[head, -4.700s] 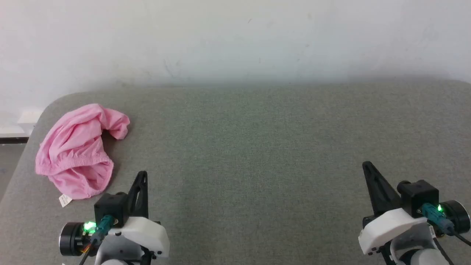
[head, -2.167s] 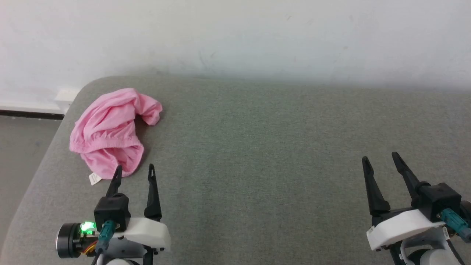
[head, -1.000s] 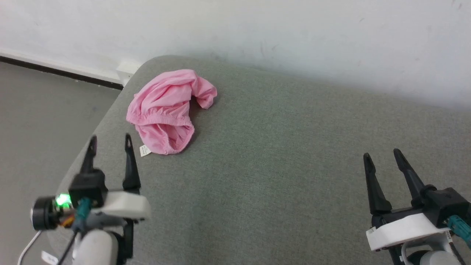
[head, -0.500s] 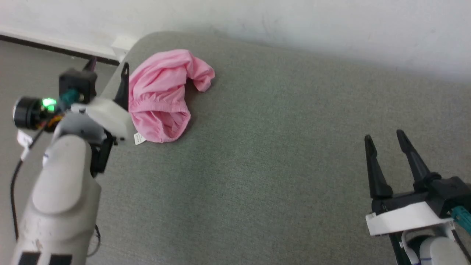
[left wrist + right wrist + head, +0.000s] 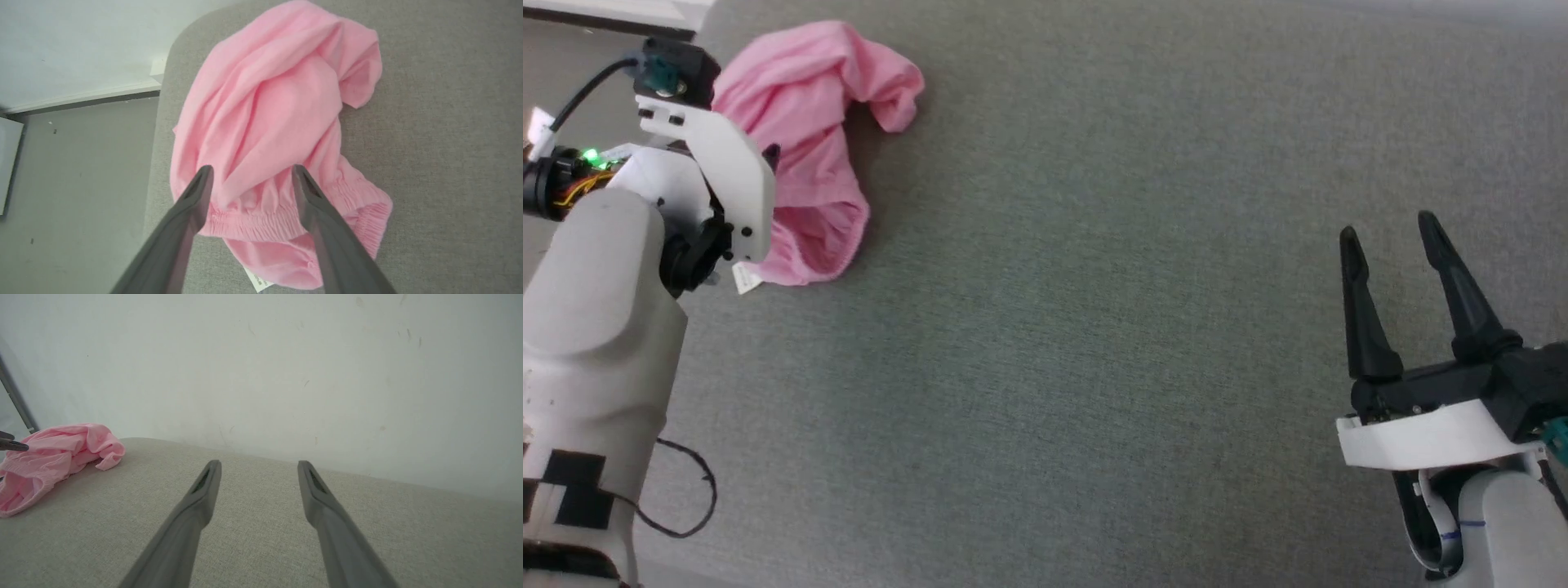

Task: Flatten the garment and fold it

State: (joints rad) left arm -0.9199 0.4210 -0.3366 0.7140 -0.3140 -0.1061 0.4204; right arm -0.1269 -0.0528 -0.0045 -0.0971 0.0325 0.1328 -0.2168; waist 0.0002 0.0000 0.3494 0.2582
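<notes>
Both sets of jaws stand apart and hold nothing. The left gripper (image 5: 251, 169) straddles a ridge of cloth, and the right gripper (image 5: 1387, 226) hangs over bare surface.

The grey pad (image 5: 1094, 327) has wide room in the middle, which I judge is where the flattening belongs. The shorts (image 5: 278, 90) lie crumpled at its far-left corner, close against the left edge and well apart from the right gripper. That is likely why your left arm alone reaches for them. Its fingers sit either side of a raised fold just above the waistband (image 5: 253, 222). That looks a sensible place to pinch, since the gathered elastic gives a firm edge for pulling the heap open. The tag (image 5: 255, 281) pokes out from under the heap's near end.

In the left wrist view you cannot tell whether the tips touch the cloth or hover above it. In the head view the white wrist housing covers the left fingers and part of the shorts. The legs are bundled into one another, so which opening is which, and which face is up, is unclear. The tag is mostly tucked under the cloth and its print is unreadable.
</notes>
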